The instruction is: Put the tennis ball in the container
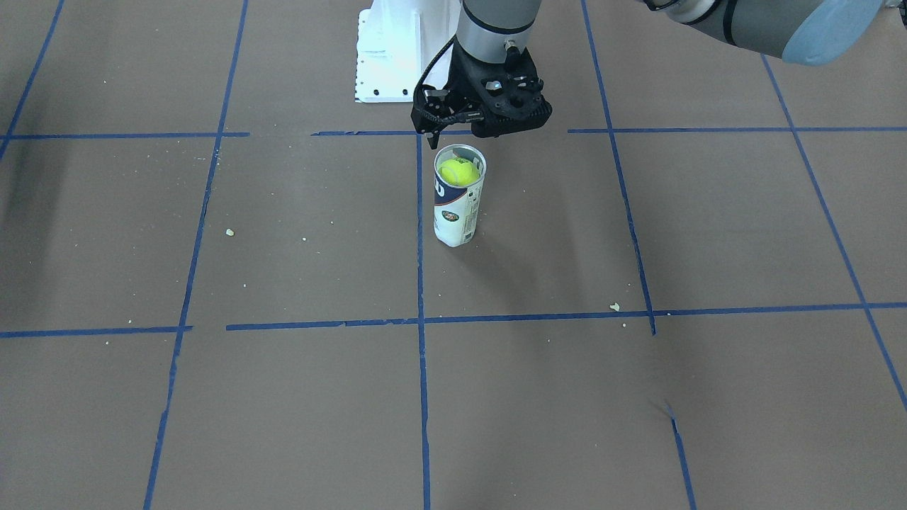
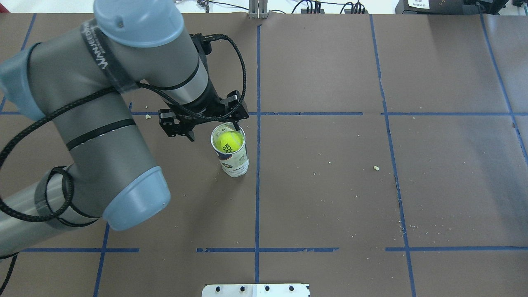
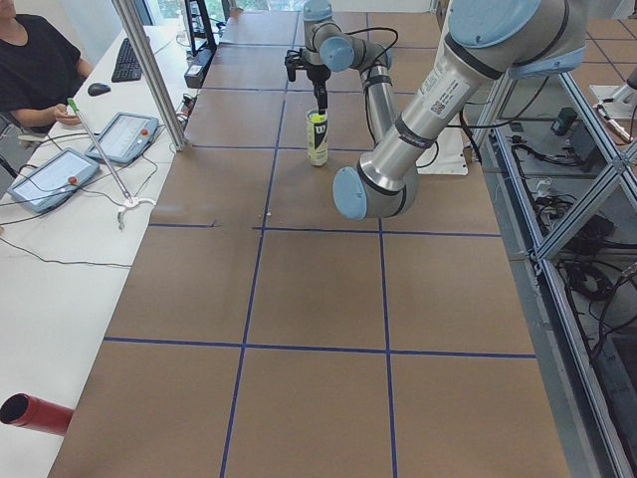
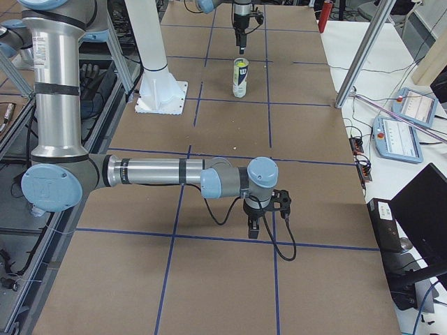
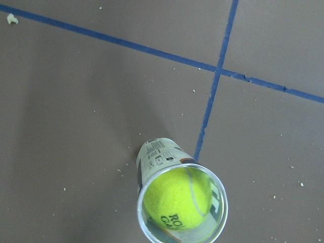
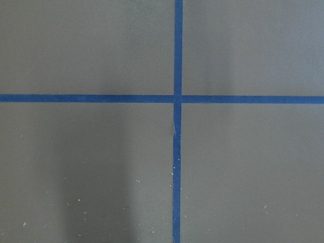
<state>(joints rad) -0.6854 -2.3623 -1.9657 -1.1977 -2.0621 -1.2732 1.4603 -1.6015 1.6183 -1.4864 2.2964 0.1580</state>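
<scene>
"Since the left arm heads the list, how does the left black two-finger end effector [image 2: 212,126] stand?"

"Item 1: jaws apart, wider than the can's mouth. It holds nothing and touches nothing. It hangs pointing down over the open top of the tall clear plastic can with the white, navy and orange label [image 1: 457,212], clear of the rim."

"And the fuzzy yellow-green tennis ball [image 1: 458,172]?"

"Item 2: inside that can, near the top, just under the rim. Black lettering shows on it from above. The can stands upright just beside a blue tape line [image 1: 419,234]."

"The right end effector [image 4: 262,220]?"

"Item 3: it shows only in the side camera, low over the bench and well apart from the can. I cannot tell whether its jaws are apart or closed. Its wrist camera shows only brown surface and a tape crossing."

"Surroundings?"

"Item 4: a white metal robot base [image 1: 397,49], near the can on the robot's side. Item 5: pale crumbs [image 1: 614,307], scattered. Item 6: a brown paper-covered bench [image 1: 212,397], gridded in blue tape."

"The room?"

"Item 7: a seated person in a black top [image 3: 35,60] at a white side table [image 3: 40,249] with two tablets [image 3: 124,134], a keyboard and a mouse. Item 8: a red cylinder [image 3: 35,413] at that table's near corner."
</scene>
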